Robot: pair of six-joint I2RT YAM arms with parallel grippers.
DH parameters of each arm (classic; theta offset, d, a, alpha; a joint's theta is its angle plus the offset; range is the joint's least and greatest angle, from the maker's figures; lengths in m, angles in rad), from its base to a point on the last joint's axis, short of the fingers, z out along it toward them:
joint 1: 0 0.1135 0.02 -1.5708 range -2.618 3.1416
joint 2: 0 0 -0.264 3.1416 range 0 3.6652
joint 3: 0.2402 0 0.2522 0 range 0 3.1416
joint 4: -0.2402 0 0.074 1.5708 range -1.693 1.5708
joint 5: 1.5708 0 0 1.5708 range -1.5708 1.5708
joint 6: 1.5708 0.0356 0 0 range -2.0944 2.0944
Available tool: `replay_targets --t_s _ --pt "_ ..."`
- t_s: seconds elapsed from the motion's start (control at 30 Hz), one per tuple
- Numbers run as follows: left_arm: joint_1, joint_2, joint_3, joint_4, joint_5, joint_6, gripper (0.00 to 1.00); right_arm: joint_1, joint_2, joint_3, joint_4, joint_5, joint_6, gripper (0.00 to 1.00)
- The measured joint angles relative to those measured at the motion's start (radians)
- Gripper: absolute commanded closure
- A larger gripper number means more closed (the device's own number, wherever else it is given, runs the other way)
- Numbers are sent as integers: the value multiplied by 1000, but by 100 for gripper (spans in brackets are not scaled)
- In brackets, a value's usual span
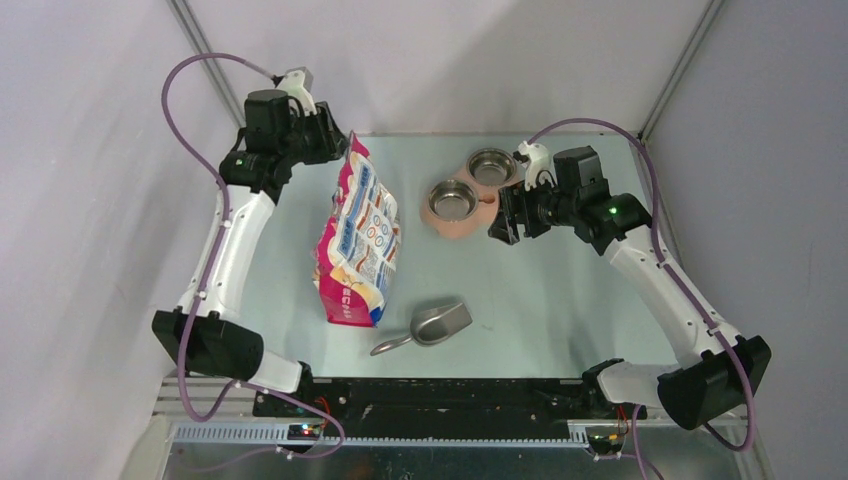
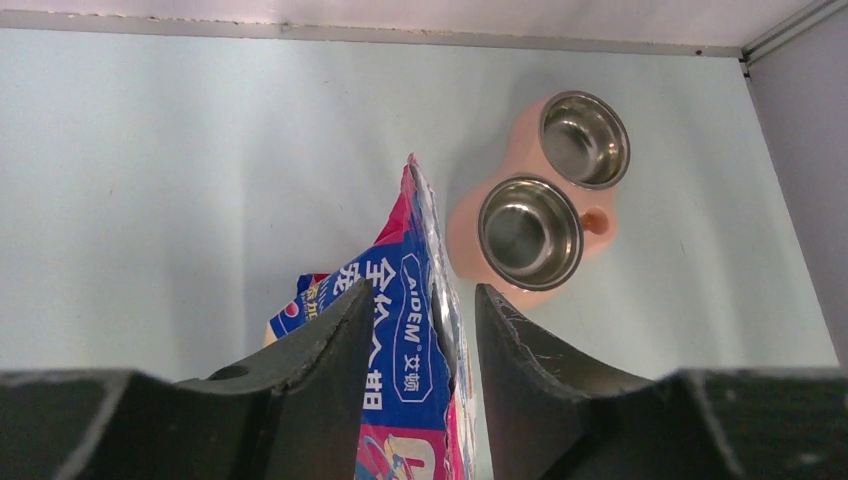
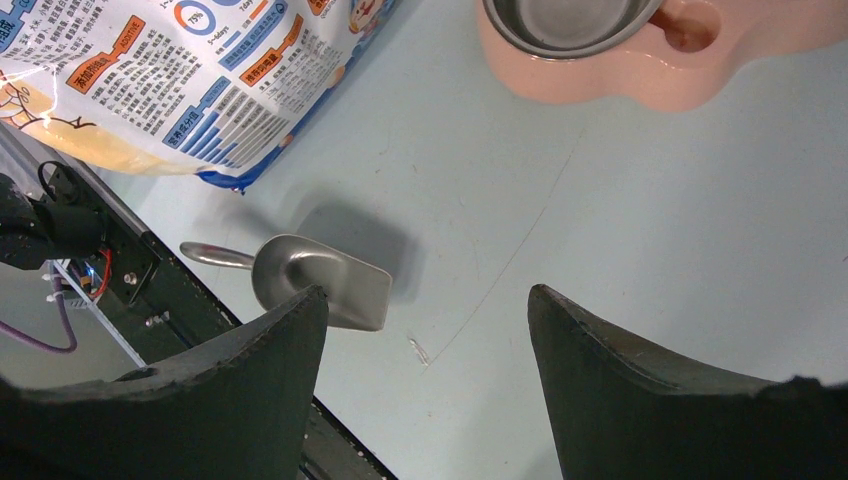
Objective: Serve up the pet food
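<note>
Left claw is up at the top of the printed bag, with the bag's open edge sitting right between its jaws. One jaw looks to be against the bag, the other just beside it, so I honestly can't tell if it's pinching or only straddling. No pet food shows in any view. My guess is it's all inside that bag, under the left claw.

Next over, the metal scoop lies on the counter, untouched, near the bag's bottom end and between the two claws.

Then there's the pink feeder, both steel bowls bare, just beside the right claw. That claw is spread wide with nothing in it, hanging over bare counter, and the scoop sits just off its left jaw in the wrist view.

So I'd say we're at the start, with the bag being secured. The next move probably needs the right claw to drop onto the scoop handle, which is thin and low, so it'll need a careful line-up.
</note>
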Motion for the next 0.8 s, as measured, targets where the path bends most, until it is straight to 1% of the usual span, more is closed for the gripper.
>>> replay_targets --t_s 0.1,0.27,0.4,0.53,0.8 --pt "0 -6 0 0 -13 -1 61 0 0 0 0 -1 0 24" --pt "0 -5 0 -1 -32 -2 67 -3 0 -1 1 -4 0 24" --pt "0 -4 0 -1 -45 -2 68 -5 -2 -6 1 -5 0 24" --pt "0 -2 0 -1 -47 -2 66 -5 -2 -8 0 -5 -1 24" --pt "0 1 -27 -2 -40 0 66 -5 -6 -8 1 -4 -2 24"
